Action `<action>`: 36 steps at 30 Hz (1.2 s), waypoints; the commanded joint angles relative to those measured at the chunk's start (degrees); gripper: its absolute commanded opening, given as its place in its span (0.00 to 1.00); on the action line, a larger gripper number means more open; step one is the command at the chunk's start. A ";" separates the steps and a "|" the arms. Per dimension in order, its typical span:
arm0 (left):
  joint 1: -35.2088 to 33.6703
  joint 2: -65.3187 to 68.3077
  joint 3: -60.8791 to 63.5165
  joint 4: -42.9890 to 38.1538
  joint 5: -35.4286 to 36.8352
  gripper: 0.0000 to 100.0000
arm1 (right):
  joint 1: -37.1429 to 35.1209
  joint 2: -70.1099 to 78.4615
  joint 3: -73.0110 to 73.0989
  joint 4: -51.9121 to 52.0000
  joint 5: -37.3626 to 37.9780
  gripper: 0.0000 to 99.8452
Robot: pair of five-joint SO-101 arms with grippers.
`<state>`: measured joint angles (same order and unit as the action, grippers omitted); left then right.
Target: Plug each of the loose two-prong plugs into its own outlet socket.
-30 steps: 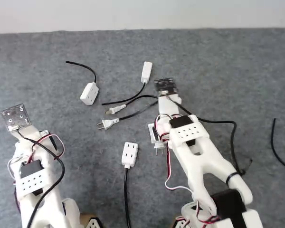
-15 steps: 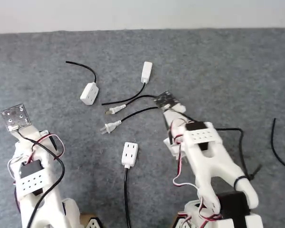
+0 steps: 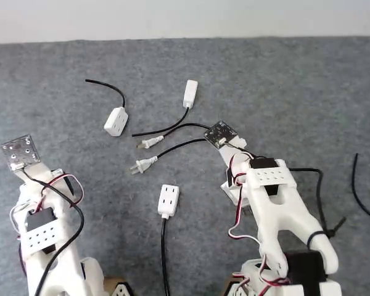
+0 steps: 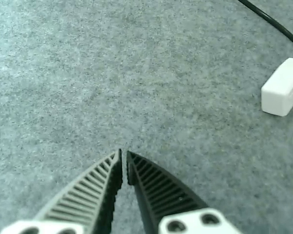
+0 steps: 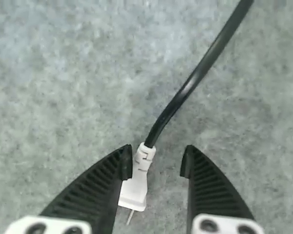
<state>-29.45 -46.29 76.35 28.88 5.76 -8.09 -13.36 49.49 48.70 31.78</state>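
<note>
High view: the near outlet (image 3: pixel 168 200) lies slots up on the bench (image 3: pixel 296 80), between the left arm (image 3: pixel 40 228) and the right arm (image 3: pixel 271 191), probably so either can reach it. Beyond it lie a first plug (image 3: pixel 142 165) and a second plug (image 3: pixel 145 143), both unplugged. The left outlet (image 3: pixel 115 121) and the far outlet (image 3: pixel 190 93) lie farther off.

Left wrist view: the left tool (image 4: pixel 123 155) is closed on nothing over bare bench, apparently parked. A white outlet (image 4: pixel 283 87) lies well apart from it.

Right wrist view: the right tool (image 5: pixel 157 151) is part open astride a third plug (image 5: pixel 135 187). One finger touches the plug and the other stands clear, so closing should pinch its body. It likely lies right of the near outlet.
</note>
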 commanded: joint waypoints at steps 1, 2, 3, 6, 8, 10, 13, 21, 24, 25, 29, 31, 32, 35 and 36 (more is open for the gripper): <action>0.35 -0.62 -0.40 -1.32 -0.62 0.02 | 0.13 -2.15 -3.96 0.75 -3.25 0.12; 0.35 -0.62 -0.40 -1.32 -0.62 0.02 | -0.13 -2.15 -4.22 1.01 -4.31 0.11; 0.35 -0.62 -0.40 -1.32 -0.62 0.02 | -0.31 -2.15 -4.40 1.80 -4.84 0.10; 0.35 -0.62 -0.40 -1.32 -0.62 0.02 | -2.42 -2.15 -4.40 4.79 -5.27 0.09; 0.35 -0.62 -0.48 -1.32 -0.62 0.02 | -2.86 -1.98 -4.13 5.76 -5.45 0.09; 0.35 -0.62 -0.48 -1.32 -0.62 0.02 | -2.51 -1.71 -4.13 5.67 -6.77 0.09; 0.35 -0.62 -0.48 -1.32 -0.62 0.02 | -1.19 -1.54 -3.96 4.00 -10.02 0.09; 0.35 -0.62 -0.48 -1.32 -0.62 0.02 | -0.75 -1.45 -4.04 2.51 -11.34 0.14; 0.35 -0.62 -0.48 -1.32 -0.62 0.02 | -0.75 -1.45 -4.04 2.24 -11.34 0.16; 0.35 -0.62 -0.48 -1.32 -0.62 0.02 | -0.84 -1.45 -4.04 2.15 -11.34 0.16; 0.35 -0.62 -0.48 -1.32 -0.62 0.02 | -0.75 -0.92 -3.96 0.40 -11.34 0.16; 0.35 -0.62 -0.48 -1.32 -0.62 0.02 | -0.75 0.92 -4.04 0.04 -11.96 0.16; 0.35 -0.62 -0.48 -1.32 -0.62 0.02 | -0.75 2.24 -4.13 -0.75 -12.92 0.16; 0.35 -0.62 -0.48 -1.32 -0.62 0.02 | -0.66 4.44 -4.40 -1.80 -13.71 0.16; 0.35 -0.62 -0.48 -1.32 -0.62 0.02 | -0.66 4.18 -4.40 -1.80 -13.80 0.16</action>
<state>-29.45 -46.29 76.35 28.88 5.76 -9.41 -9.05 48.35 47.82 18.86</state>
